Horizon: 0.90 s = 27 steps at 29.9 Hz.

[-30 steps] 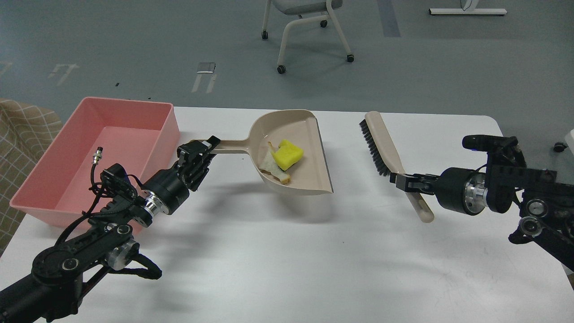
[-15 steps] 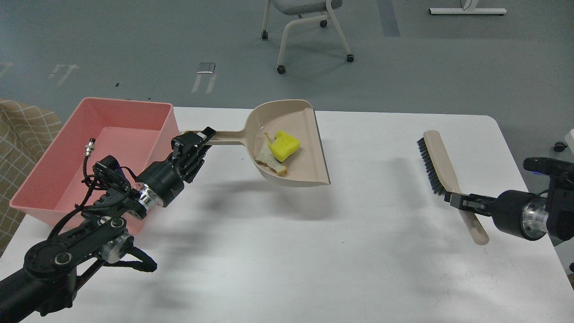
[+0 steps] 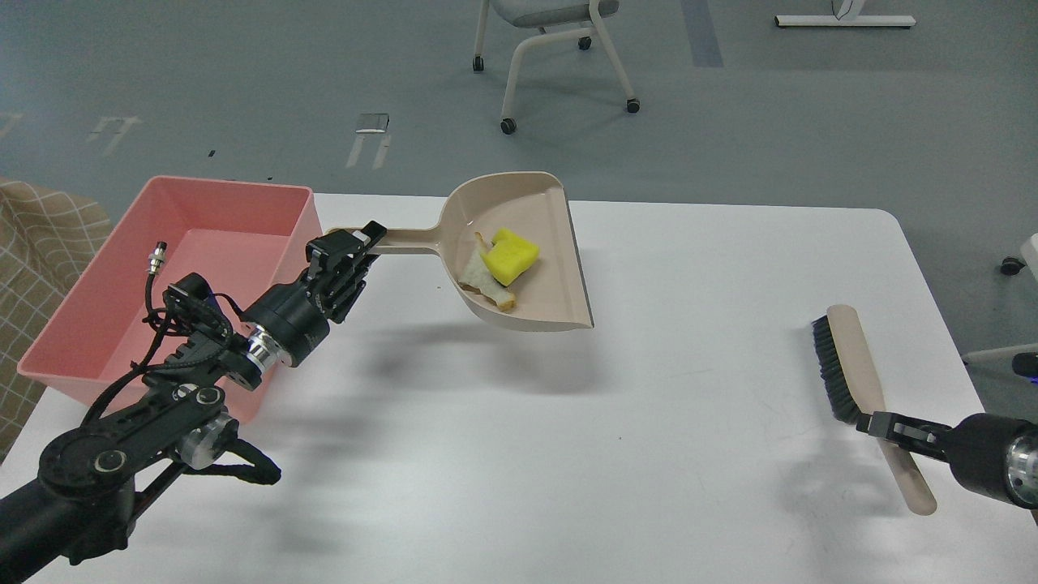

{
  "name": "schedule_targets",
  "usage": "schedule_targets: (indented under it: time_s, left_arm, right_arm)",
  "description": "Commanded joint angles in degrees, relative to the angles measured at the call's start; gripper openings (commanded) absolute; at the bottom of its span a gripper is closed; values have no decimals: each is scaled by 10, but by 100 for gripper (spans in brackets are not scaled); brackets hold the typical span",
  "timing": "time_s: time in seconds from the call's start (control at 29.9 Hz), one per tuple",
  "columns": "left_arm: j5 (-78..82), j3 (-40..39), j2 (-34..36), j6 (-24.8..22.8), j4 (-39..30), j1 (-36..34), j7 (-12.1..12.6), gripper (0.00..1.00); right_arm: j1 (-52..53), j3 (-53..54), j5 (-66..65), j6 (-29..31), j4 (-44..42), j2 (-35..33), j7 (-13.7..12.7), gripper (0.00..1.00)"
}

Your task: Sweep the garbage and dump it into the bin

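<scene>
A single head view looks forward and down over the white table (image 3: 568, 454).

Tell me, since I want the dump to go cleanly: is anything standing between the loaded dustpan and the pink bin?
Nothing visible does. The dustpan, held by the left gripper with the garbage in it, sits just right of the bin. Only the near rim lies between, and the brush is far right.
</scene>
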Motion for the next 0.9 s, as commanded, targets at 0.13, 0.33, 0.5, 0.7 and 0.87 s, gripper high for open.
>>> schedule_targets:
  time_s: [0.13,0.33,0.5,0.7,0.87]
  left_arm:
    - [0,0,0,1,0,0,1,19]
    - [-3,0,-2,1,0,-1,2,19]
    - [-3,0,-2,2,0,-3,2,19]
    - [-3,0,-4,4,0,-3,2,19]
    - [-3,0,-4,4,0,-3,3,19]
  right_arm:
    - [-1,17,1,0,5,1,-1,10]
    - [0,18,1,0,6,3,-1,12]
    - [0,17,1,0,10,1,-2,14]
    - [0,18,2,0,11,3,-9,29]
    - [4,18,3,0,11,4,-10,38]
